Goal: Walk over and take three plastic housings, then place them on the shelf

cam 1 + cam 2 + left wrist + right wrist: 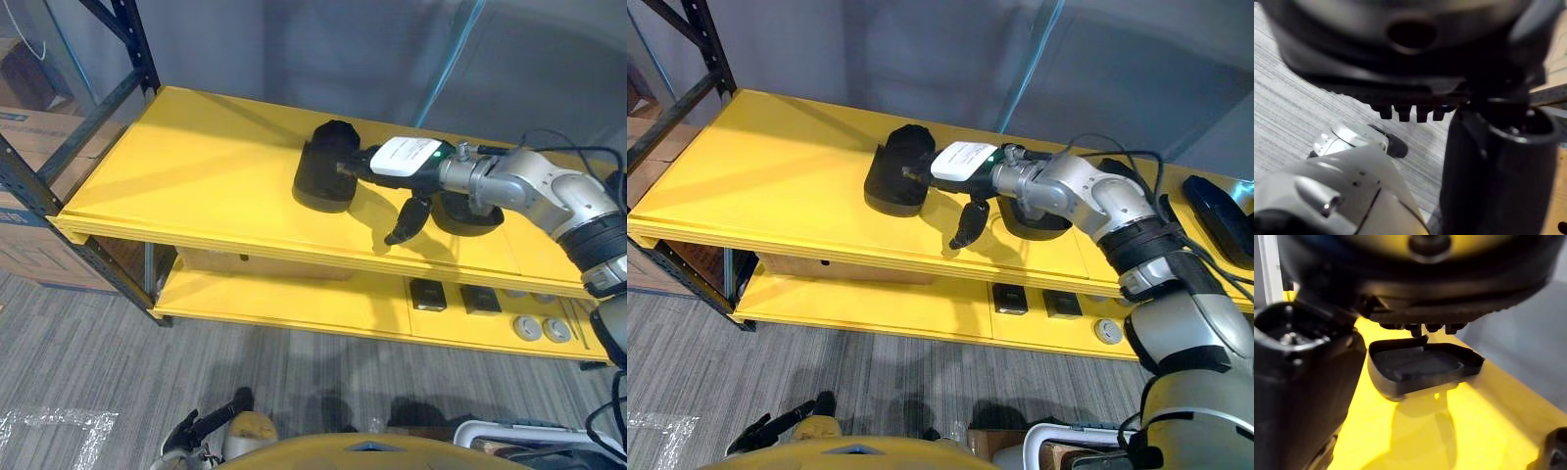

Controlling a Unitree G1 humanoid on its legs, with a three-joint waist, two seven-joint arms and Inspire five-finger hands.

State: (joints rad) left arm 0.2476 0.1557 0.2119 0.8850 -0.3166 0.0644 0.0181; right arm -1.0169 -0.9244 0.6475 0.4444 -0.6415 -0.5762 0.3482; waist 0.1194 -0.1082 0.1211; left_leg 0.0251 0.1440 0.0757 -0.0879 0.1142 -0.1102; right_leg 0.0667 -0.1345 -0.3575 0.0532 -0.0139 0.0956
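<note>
A black plastic housing [323, 181] rests on the left-middle of the yellow top shelf [186, 166]; in the right wrist view the housing [1420, 364] shows its hollow side up. My right hand [392, 162] reaches over the shelf, its straight fingers just above the housing's near rim. Its thumb [409, 217] hangs down clear of it, so the hand is open. A second black housing [1034, 220] lies partly hidden under my right forearm. A third dark housing [1215, 215] lies at the shelf's far right. My left hand [201, 428] hangs low over the floor, fingers relaxed and holding nothing.
The lower yellow shelf [294, 304] carries small black blocks [428, 294] and round grey parts [529, 328] at the right, and a cardboard box [255, 262] at the back. A dark rack upright [127, 49] and stacked cartons [29, 196] stand at the left.
</note>
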